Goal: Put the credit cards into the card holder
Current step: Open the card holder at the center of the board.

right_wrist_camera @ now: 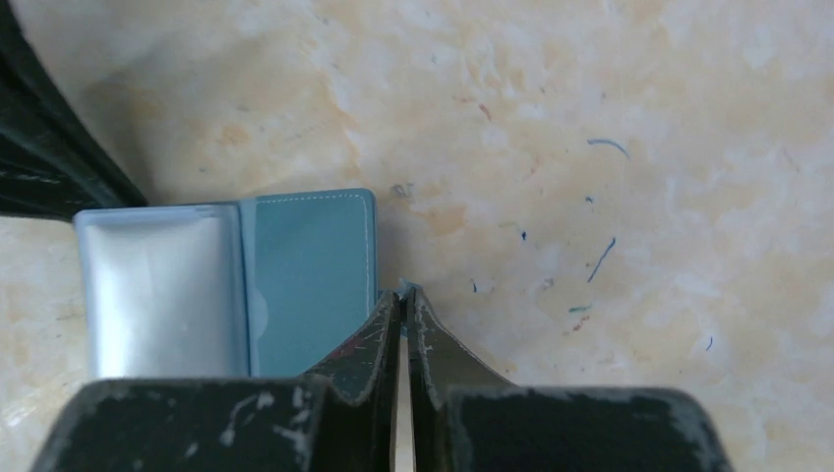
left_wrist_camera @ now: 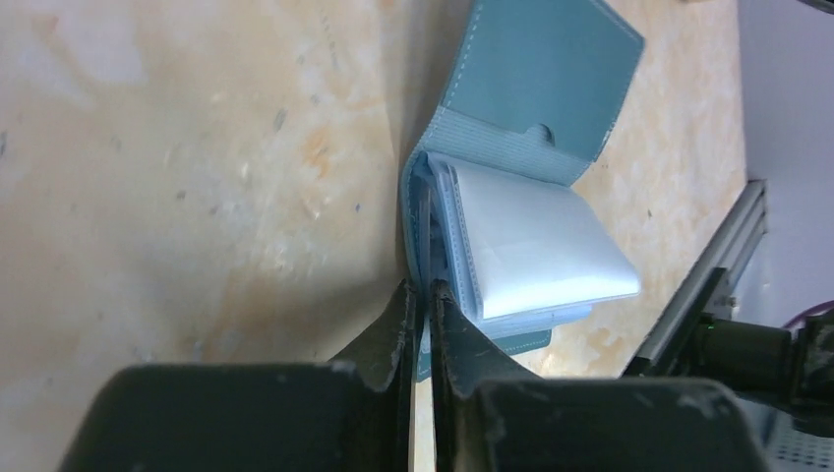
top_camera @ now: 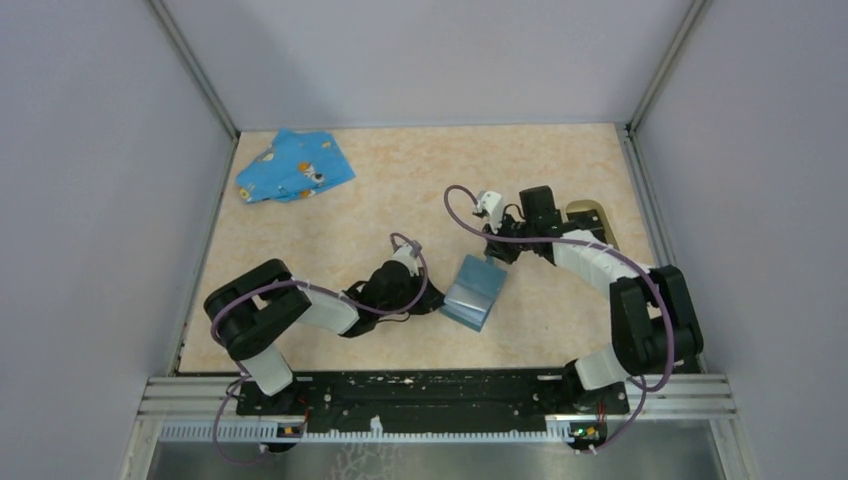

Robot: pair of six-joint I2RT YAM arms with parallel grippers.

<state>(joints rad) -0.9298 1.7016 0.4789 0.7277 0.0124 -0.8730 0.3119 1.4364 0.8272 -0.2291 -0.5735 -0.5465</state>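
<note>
Step, likely: opening blue card holder. Left end effector clamped on its edge; right end effector closed at flap corner. Next: let go, then fetch card for card holder.

No word, number or brand mark can be read anywhere. The blue case, near the front edge of the bench, shows only plain stitched covers and clear sleeves. The blue cloth at the far left corner bears small prints, perhaps cartoon figures, too small to tell. The tray, by the right edge, shows a bare tan rim.
</note>
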